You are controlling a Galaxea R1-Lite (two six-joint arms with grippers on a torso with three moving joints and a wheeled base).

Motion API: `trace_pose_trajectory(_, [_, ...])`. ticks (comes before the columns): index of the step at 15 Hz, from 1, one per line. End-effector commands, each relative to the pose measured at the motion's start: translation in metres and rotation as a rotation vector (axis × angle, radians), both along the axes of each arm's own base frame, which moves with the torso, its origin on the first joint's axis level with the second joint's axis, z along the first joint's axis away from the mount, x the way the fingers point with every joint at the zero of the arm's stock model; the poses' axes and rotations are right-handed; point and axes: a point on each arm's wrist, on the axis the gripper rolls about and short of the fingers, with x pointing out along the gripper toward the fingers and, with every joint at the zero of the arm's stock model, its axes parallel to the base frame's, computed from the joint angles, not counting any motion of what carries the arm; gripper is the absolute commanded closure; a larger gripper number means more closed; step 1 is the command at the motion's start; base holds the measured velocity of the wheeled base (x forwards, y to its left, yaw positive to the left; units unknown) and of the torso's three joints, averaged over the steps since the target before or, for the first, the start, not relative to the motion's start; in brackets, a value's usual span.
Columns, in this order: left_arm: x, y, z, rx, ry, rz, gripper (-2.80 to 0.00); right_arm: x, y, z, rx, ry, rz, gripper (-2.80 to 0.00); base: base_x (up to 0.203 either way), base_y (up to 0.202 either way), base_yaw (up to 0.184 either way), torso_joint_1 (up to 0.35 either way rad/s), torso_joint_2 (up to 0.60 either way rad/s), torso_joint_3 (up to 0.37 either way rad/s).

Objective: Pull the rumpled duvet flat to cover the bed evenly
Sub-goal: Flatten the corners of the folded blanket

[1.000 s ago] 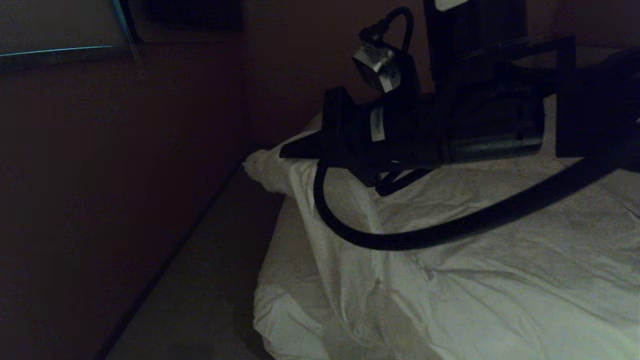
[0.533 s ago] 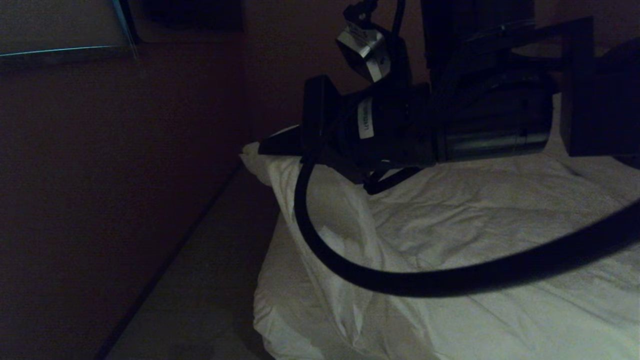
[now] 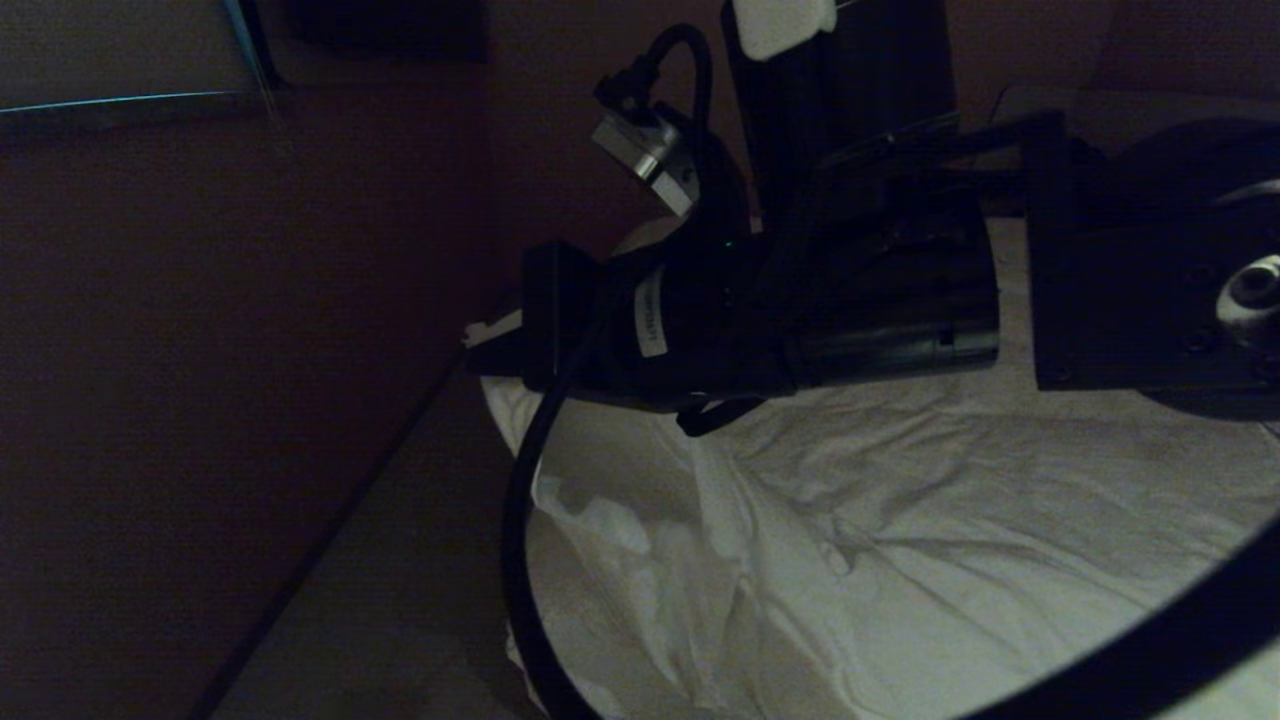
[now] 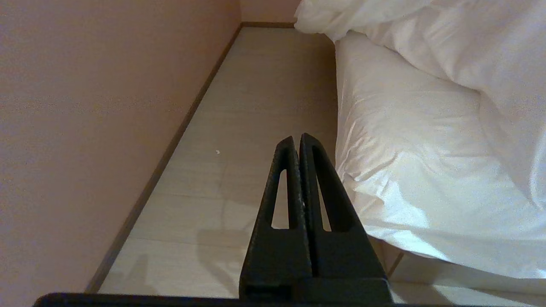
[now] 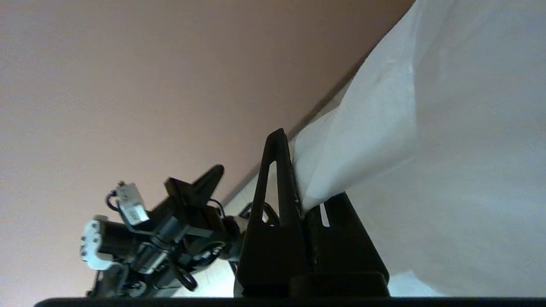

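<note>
The white creased duvet [image 3: 900,520] lies over the bed, and its edge is lifted near the bed's left side. My right gripper [image 3: 492,345] reaches across from the right and is shut on that edge. In the right wrist view a fold of the duvet [image 5: 426,128] is pinched in the right gripper [image 5: 291,147] and hides one finger. My left gripper [image 4: 297,140] is shut and holds nothing, hanging over the floor beside the bed [image 4: 405,162]. The smooth mattress sheet shows there, with the duvet [image 4: 448,38] bunched above it.
A pinkish wall [image 4: 85,128] runs along the left, with a strip of pale floor [image 4: 239,128] between it and the bed. A black cable [image 3: 515,560] loops down from the right arm across the duvet. The parked left arm [image 5: 149,243] shows to the left of the right gripper in the right wrist view.
My right gripper has moved left and a little lower in the head view, still shut on the duvet edge, drawing that edge toward the bed's left side. The cable loop has swung lower.
</note>
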Motion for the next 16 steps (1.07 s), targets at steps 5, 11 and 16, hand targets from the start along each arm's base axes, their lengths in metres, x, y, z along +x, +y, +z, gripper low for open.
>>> trace_pose_trajectory(5, [0.0,0.0,0.0,0.0,0.0,0.0,0.0,0.021,-0.006,-0.024,-0.076,0.024,-0.077,0.0,0.0,0.0,0.0,0.0,0.0,0.0])
trace_pose_trajectory(11, [0.0,0.0,0.0,0.0,0.0,0.0,0.0,0.094,-0.042,-0.069,-0.168,0.115,-0.279,0.0,0.0,0.0,0.0,0.0,0.0,0.0])
trace_pose_trajectory(16, [0.0,0.0,0.0,0.0,0.0,0.0,0.0,0.153,-0.072,-0.123,-0.241,0.208,-0.421,0.0,0.0,0.0,0.0,0.0,0.0,0.0])
